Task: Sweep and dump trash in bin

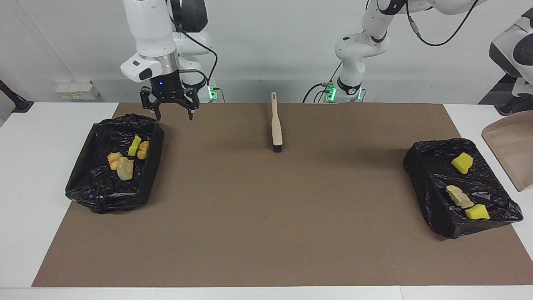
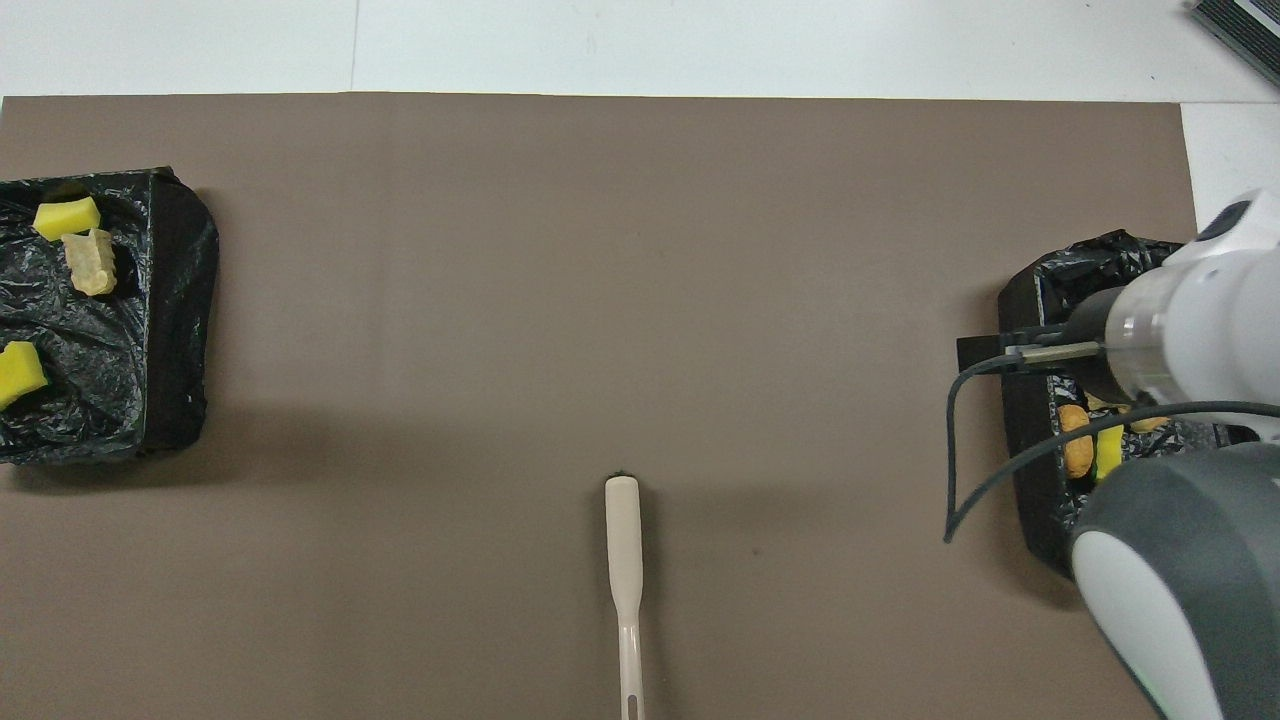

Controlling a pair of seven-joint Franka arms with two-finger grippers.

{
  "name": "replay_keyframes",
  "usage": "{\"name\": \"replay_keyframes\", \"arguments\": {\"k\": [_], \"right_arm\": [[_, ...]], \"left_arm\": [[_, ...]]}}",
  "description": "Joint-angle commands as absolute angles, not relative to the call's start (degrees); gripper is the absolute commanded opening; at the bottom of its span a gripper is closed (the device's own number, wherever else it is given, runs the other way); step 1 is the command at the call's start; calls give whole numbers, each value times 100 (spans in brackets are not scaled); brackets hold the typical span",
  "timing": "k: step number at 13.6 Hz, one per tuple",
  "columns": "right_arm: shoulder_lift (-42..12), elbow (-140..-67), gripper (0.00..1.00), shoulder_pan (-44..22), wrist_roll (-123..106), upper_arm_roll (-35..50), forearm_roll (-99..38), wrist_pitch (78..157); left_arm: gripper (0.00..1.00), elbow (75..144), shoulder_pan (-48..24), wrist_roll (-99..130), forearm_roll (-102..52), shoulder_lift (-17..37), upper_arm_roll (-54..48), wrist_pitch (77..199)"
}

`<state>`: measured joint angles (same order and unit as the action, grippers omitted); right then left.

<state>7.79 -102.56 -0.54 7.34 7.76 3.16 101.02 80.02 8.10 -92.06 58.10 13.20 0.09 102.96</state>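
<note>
The trash lies in two black-lined bins. In the bin (image 1: 420,166) (image 2: 170,300) at the left arm's end lie a yellow sponge chunk (image 1: 462,162) (image 2: 65,217), a tan piece (image 1: 458,196) (image 2: 92,262) and a second yellow chunk (image 1: 476,212) (image 2: 18,370). The beige dustpan (image 1: 510,154) hangs tilted and bare beside that bin; the left gripper that holds it is out of view. My right gripper (image 1: 168,109) hovers open and bare over the mat, by the robot-side corner of the other bin (image 1: 95,196) (image 2: 1030,480). That bin holds several scraps (image 1: 125,158) (image 2: 1085,450).
The beige brush (image 1: 275,125) (image 2: 622,540) lies on the brown mat (image 1: 266,216) midway between the arms, handle toward the robots. In the overhead view the right arm (image 2: 1190,340) covers much of the bin at its end. White table borders the mat.
</note>
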Motion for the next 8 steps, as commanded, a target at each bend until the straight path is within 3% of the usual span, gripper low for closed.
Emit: {"name": "replay_keyframes", "arguments": {"k": [1, 5, 8], "right_arm": [[773, -9635, 100, 201, 371, 730, 369, 9319], [791, -9650, 100, 369, 281, 370, 238, 9158], [704, -9598, 100, 404, 316, 334, 264, 9019]], "left_arm": [[0, 8279, 554, -8921, 5260, 1143, 62, 10037], [0, 8340, 519, -8369, 4081, 1090, 53, 9678], [0, 8796, 177, -7221, 3272, 810, 53, 9528]]}}
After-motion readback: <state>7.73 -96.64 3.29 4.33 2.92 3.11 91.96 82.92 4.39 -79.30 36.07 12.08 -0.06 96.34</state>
